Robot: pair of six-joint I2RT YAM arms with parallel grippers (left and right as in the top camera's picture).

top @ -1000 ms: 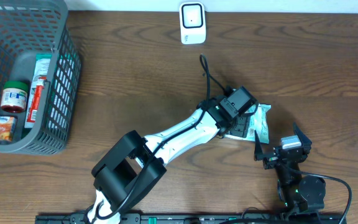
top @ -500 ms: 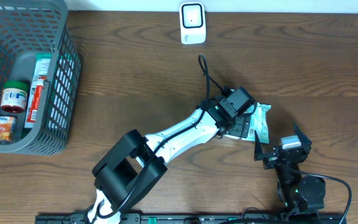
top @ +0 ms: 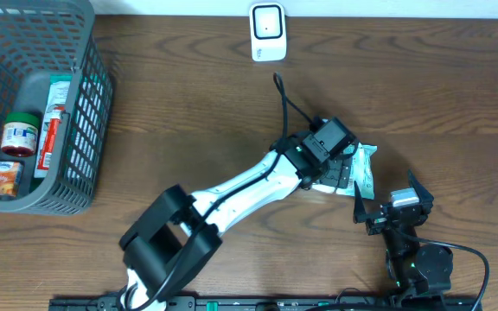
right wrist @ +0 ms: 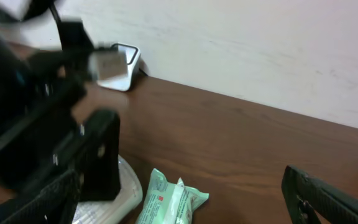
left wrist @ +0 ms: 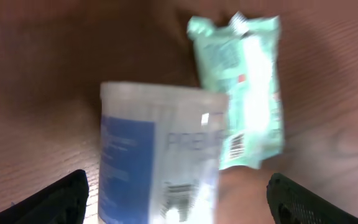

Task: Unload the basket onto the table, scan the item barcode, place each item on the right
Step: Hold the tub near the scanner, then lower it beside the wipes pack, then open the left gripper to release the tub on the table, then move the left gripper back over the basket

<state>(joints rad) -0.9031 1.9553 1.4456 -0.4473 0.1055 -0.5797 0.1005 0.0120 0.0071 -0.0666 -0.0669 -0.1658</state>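
Hovering wide open above white tub (left wrist: 160, 162) and green packet (left wrist: 244, 81), left tool (left wrist: 178, 190) grips nothing (right tool (right wrist: 176, 186) gapes empty too); scanner (top: 267, 32) sits at the surface (top: 188, 104) far edge, scan seemingly undone.

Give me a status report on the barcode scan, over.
Left claw open above white container, not gripping. Right claw open, empty. Green packet beside container, barcode showing. Nothing between them and scanner.

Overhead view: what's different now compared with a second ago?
The left arm swung slightly leftward; the left gripper hangs open over the white container. Nothing was picked up. The container, green packet, right gripper and basket stayed put.
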